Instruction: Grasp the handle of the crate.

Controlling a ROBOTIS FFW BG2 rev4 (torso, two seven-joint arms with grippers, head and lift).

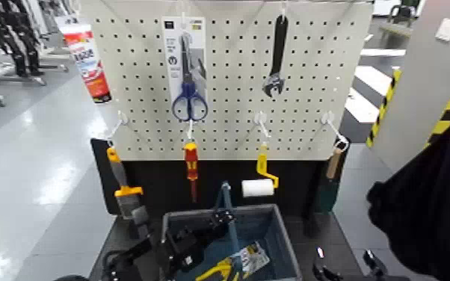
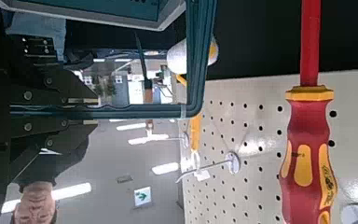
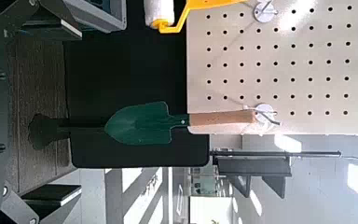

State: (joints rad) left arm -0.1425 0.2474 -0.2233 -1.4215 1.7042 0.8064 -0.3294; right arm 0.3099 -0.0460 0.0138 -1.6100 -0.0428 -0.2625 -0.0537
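blue-grey handle [image 1: 233,235] clenched in left tool [image 1: 223,217] | yellow item [image 1: 217,270] in crate [image 1: 288,241] | screwdriver [image 1: 191,161] near | right tool [image 1: 344,257] released, beside crate

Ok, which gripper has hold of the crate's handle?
The left gripper, shut on the handle; the right gripper is open, empty, right of the crate.

Crate [image 1: 288,243] cut off by lower edge

Workshop or lab: pegboard [image 1: 232,112] with hanging tools, hazard-striped posts [image 1: 383,108], grey floor [image 1: 52,175].
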